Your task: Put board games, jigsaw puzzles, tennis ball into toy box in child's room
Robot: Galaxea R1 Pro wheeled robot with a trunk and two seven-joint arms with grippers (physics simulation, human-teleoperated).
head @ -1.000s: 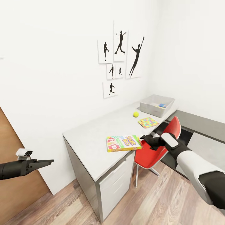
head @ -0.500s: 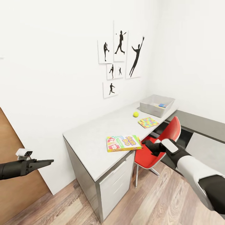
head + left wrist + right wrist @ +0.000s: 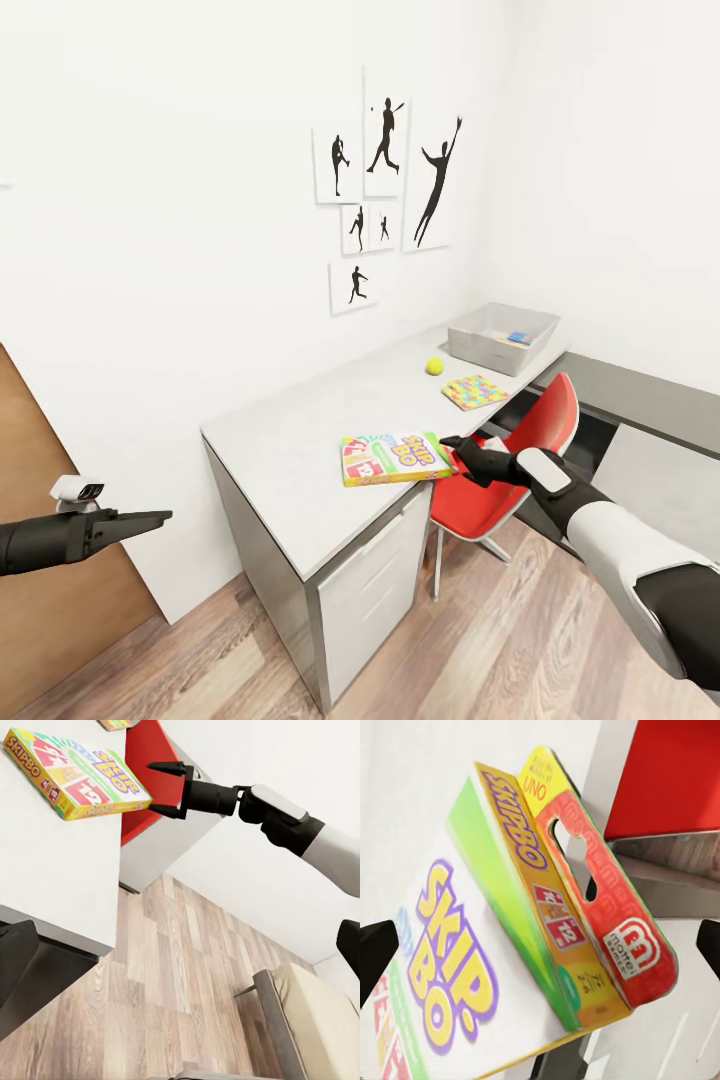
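Right gripper is open, jaws spread wide, one above and one below the near end of the SKIP-BO box. In the left wrist view the gripper has its upper finger clear of the box top and its lower finger at the box's edge; contact there cannot be told. In the right wrist view the box end flap sits between the two dark fingertips, both apart from it.

The box lies flat on the table, at the front edge, its end overhanging slightly toward the red chair. The chair sits tucked just beside the table edge, right under the right arm, so room below the gripper is tight. Open wood floor lies in front of the table.

Further back on the table: tennis ball, then a jigsaw puzzle near the edge, then the toy box at the far end by the wall, with a small blue box inside. Bare tabletop lies between SKIP-BO and the ball.

Left gripper hangs well away from the table, over the floor by the wall, fingers spread wide open, holding nothing. A bed corner shows in the left wrist view.
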